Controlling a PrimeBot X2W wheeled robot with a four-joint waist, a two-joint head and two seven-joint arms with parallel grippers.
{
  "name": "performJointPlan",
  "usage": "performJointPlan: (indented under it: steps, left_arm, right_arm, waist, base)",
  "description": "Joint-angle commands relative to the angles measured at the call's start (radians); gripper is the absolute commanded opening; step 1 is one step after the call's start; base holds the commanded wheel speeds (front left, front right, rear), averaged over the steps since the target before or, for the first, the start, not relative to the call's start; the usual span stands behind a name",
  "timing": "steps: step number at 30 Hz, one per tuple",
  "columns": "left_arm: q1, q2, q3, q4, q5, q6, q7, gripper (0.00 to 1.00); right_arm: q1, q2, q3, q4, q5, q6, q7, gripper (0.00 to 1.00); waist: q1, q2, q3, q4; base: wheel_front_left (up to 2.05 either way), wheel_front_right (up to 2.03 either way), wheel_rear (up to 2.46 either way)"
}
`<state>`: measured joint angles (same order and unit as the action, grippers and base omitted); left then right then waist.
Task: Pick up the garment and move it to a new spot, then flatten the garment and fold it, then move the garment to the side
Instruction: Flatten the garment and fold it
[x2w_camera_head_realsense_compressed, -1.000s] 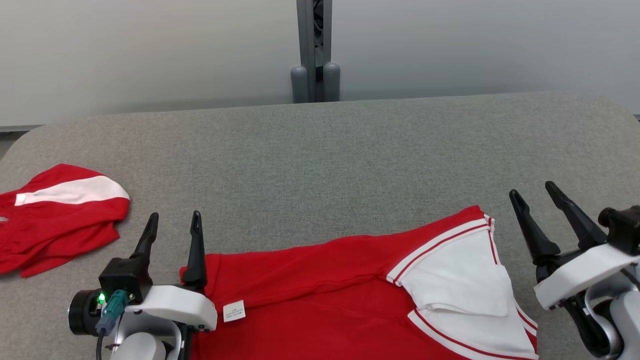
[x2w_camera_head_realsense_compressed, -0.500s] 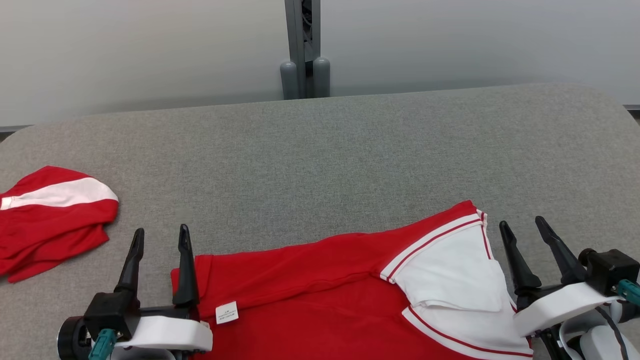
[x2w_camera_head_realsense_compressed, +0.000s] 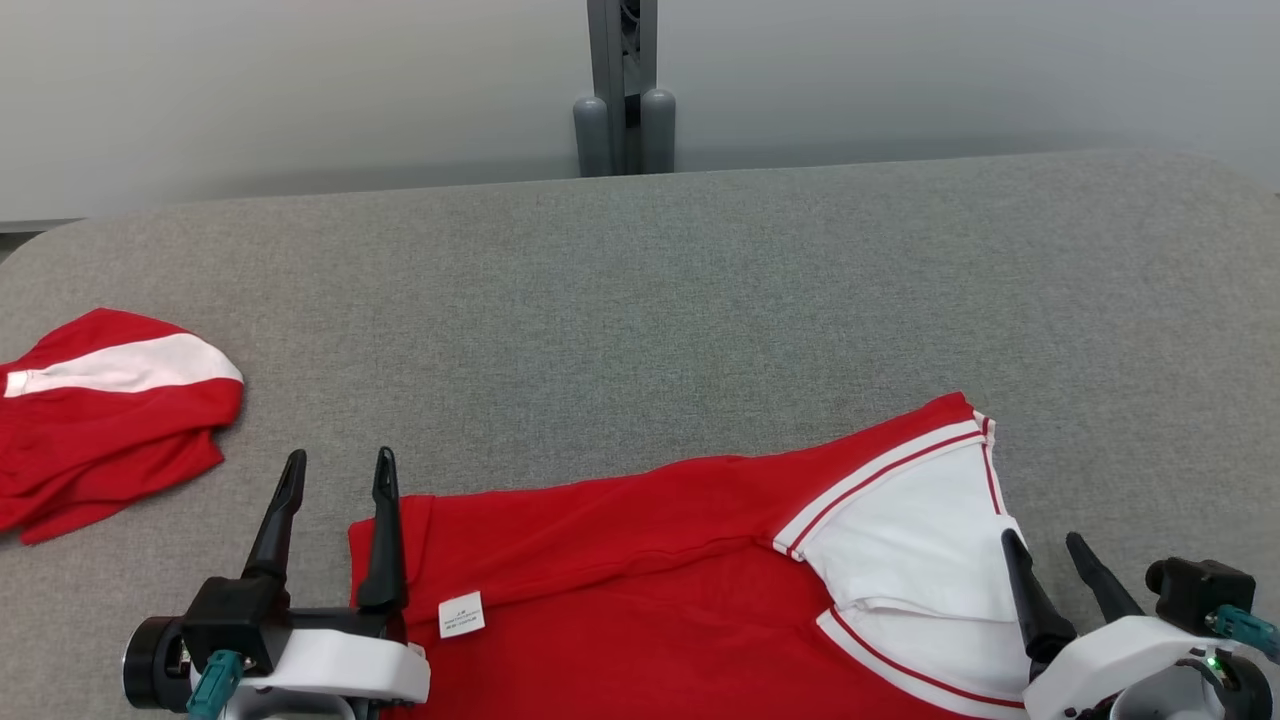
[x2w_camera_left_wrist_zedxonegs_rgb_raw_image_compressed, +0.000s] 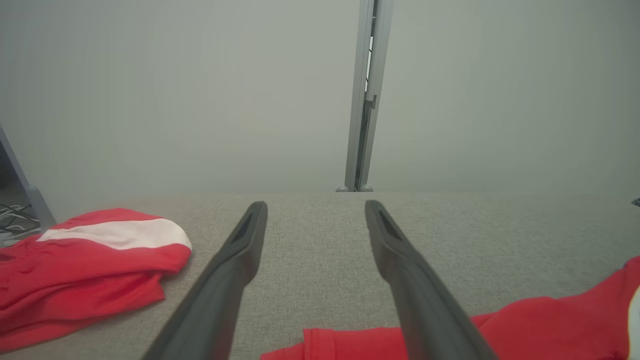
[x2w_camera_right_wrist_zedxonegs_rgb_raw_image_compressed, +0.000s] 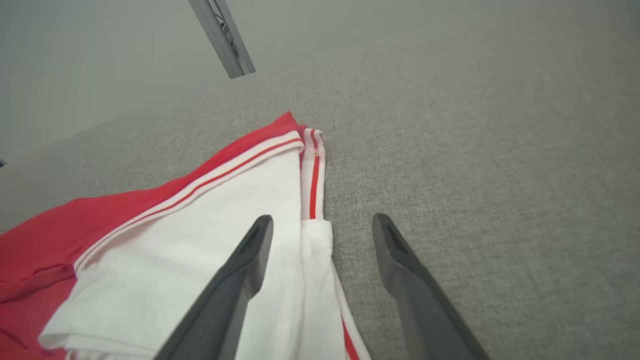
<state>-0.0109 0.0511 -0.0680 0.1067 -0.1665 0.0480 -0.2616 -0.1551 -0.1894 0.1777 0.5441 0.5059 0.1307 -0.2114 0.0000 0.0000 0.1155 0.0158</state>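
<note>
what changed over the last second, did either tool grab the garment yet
The right tool moved down and slightly left, from beside the red garment to over the edge of its white panel. The left tool eased back a little. Both stayed open, nothing gripped. The garment and the second red piece at the left lay unmoved; the camera shifted slightly.

The head view looks forward and down from above the near edge of the desk (x2w_camera_head_realsense_compressed: 640, 300), reaching the far edge and the grey post (x2w_camera_head_realsense_compressed: 622, 90) behind it. The left wrist view sits low near the near-left corner, facing that post along the left gripper (x2w_camera_left_wrist_zedxonegs_rgb_raw_image_compressed: 315, 204); both show the red cloth (x2w_camera_left_wrist_zedxonegs_rgb_raw_image_compressed: 90, 260) at the left edge. The right wrist view hangs close over the white end of the garment (x2w_camera_right_wrist_zedxonegs_rgb_raw_image_compressed: 190, 220), near-right, tilted sideways.
</note>
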Motion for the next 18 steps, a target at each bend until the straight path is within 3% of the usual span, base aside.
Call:
performJointPlan:
  steps: [1, 14, 15, 16, 17, 18]
  left_arm:
    - [-0.024, 0.002, 0.003, 0.000, 0.010, -0.007, -0.003, 1.00]
    - [-0.037, 0.001, -0.001, 0.000, 0.012, -0.019, -0.003, 1.00]
    - [-0.036, 0.001, 0.000, 0.000, 0.012, -0.020, -0.003, 1.00]
    - [-0.035, 0.001, 0.000, 0.000, 0.013, -0.020, -0.003, 1.00]
    - [-0.034, 0.001, 0.001, -0.001, 0.013, -0.020, -0.003, 1.00]
    - [-0.033, 0.001, 0.000, 0.000, 0.014, -0.019, -0.003, 1.00]
  right_arm:
    - [-0.016, -0.004, 0.011, 0.032, 0.022, 0.000, 0.011, 1.00]
    - [-0.075, 0.008, 0.141, 0.188, 0.143, 0.001, 0.022, 1.00]
    - [-0.079, 0.005, 0.152, 0.193, 0.150, 0.001, 0.021, 0.45]
    - [-0.084, 0.002, 0.160, 0.199, 0.157, 0.001, 0.016, 0.10]
    - [-0.088, -0.002, 0.167, 0.206, 0.159, 0.001, 0.011, 0.00]
    - [-0.091, -0.008, 0.173, 0.211, 0.164, 0.001, 0.007, 0.00]
  waist:
    - [0.0000, 0.0000, 0.009, 0.005]
    - [0.0000, 0.0000, 0.020, 0.031]
    - [0.0000, 0.0000, 0.020, 0.031]
    - [0.0000, 0.0000, 0.020, 0.032]
    - [0.0000, 0.0000, 0.020, 0.032]
    - [0.0000, 0.0000, 0.020, 0.032]
  base:
    - [0.00, 0.00, 0.00]
    - [0.00, 0.00, 0.00]
    - [0.00, 0.00, 0.00]
    - [0.00, 0.00, 0.00]
    - [0.00, 0.00, 0.00]
    - [0.00, 0.00, 0.00]
